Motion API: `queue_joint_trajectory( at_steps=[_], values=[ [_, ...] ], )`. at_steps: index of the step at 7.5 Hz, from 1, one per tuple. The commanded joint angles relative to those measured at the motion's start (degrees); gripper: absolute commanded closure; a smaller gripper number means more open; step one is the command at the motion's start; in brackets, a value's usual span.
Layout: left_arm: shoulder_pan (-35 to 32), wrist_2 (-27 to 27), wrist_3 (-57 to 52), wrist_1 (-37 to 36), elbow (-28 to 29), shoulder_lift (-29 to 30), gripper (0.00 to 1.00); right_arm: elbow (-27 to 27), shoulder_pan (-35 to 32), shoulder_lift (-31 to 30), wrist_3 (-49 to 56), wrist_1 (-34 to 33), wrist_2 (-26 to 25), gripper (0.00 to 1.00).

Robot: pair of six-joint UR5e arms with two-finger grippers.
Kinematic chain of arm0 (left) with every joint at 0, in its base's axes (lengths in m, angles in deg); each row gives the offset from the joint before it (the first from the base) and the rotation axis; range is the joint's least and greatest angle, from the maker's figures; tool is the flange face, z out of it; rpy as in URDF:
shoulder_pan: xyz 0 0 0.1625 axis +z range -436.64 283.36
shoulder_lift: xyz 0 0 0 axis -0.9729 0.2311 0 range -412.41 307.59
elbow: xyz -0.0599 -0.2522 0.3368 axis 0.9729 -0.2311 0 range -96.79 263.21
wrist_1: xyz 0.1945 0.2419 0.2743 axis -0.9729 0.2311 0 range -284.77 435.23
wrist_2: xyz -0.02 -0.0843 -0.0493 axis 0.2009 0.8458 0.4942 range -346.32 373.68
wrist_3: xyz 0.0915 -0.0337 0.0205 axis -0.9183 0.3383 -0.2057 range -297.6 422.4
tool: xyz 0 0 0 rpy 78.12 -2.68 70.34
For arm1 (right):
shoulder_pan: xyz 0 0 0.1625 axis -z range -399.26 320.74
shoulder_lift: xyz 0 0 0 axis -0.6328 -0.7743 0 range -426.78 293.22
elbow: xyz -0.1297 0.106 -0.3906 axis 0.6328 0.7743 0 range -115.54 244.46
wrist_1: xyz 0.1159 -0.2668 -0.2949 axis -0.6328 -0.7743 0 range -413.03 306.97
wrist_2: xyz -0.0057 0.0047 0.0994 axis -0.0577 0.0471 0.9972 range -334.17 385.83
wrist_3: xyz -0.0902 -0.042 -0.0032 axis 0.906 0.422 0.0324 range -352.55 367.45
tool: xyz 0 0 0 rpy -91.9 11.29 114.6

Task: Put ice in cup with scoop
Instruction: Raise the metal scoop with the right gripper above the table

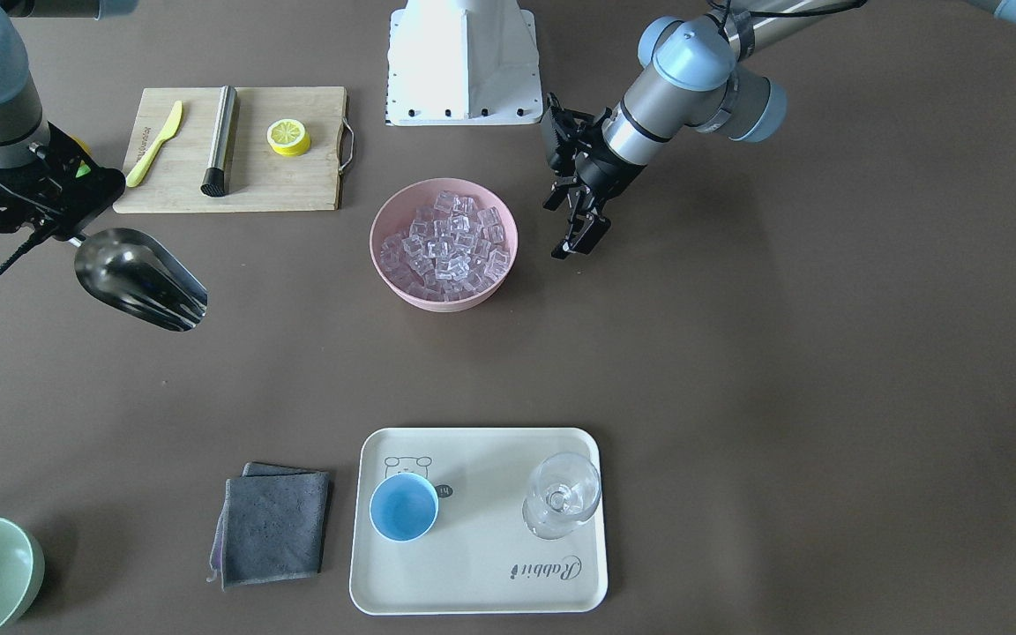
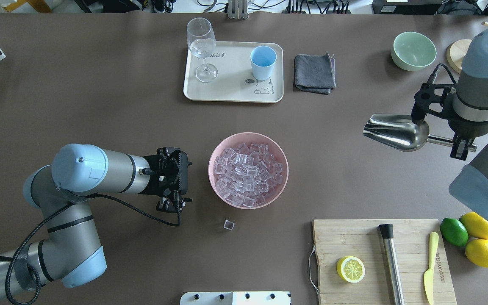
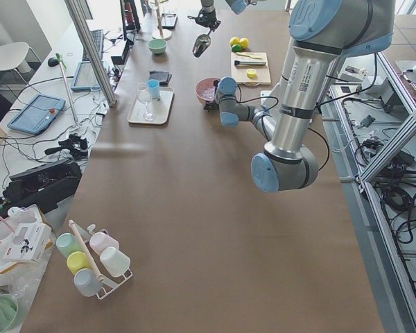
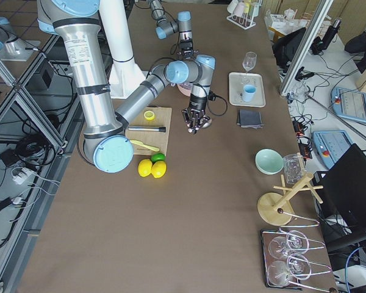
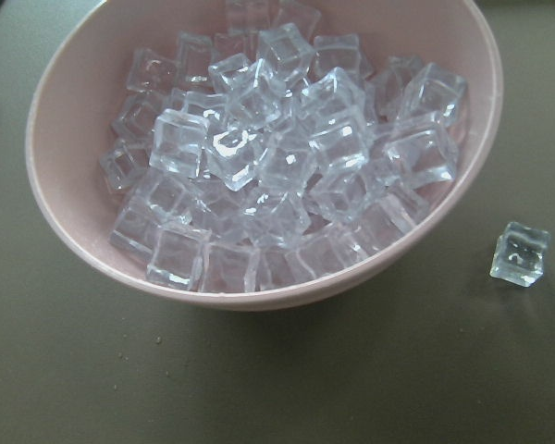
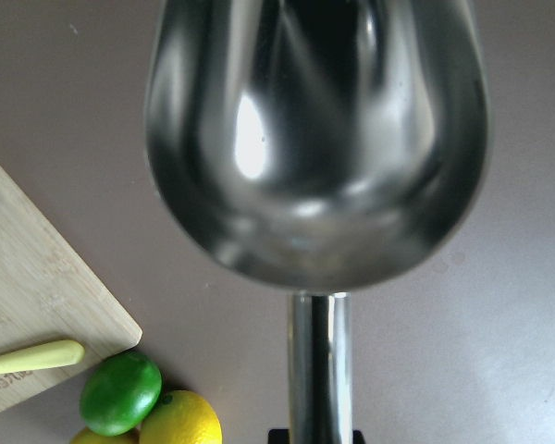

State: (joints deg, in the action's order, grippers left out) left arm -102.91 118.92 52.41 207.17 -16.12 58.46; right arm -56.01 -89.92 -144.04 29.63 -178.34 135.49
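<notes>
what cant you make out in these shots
- scoop handle: its end and the right gripper holding it are cut off by the right wrist view's bottom edge.
- ice: lower cubes buried under upper ones in the pink bowl; no count possible.
- cup: too small in side views to see inside.

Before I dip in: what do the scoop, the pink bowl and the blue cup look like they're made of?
Scoop: polished metal, probably stainless steel; it is mirror-bright with sharp reflections.
Pink bowl: matte and opaque, likely plastic or a fibre composite; no glaze shine shows.
Blue cup: smooth, thin-walled plastic, it seems; it has a soft, even sheen.
</notes>
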Motion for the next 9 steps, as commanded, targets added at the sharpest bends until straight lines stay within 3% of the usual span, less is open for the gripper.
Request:
queue_joint_trajectory(
  at_steps=[1,4,7,9],
  values=[
    [0.3,0.0,0.1,0.5,-0.3,0.7,0.02,0.4,-1.3,2.1,13.0,-0.6,-4.3,1.00],
    [0.4,-0.2,0.3,5.3,0.2,-0.5,0.02,-0.3,-1.0,6.9,13.1,-4.6,-5.0,1.00],
    [0.4,-2.2,0.2,5.5,1.2,-0.3,0.02,-1.9,-1.2,11.2,13.2,-16.0,-5.2,1.00],
    [0.3,-2.2,0.5,5.1,1.6,0.4,0.02,-0.7,-1.0,18.1,16.8,-26.8,-9.9,1.00]
  ],
)
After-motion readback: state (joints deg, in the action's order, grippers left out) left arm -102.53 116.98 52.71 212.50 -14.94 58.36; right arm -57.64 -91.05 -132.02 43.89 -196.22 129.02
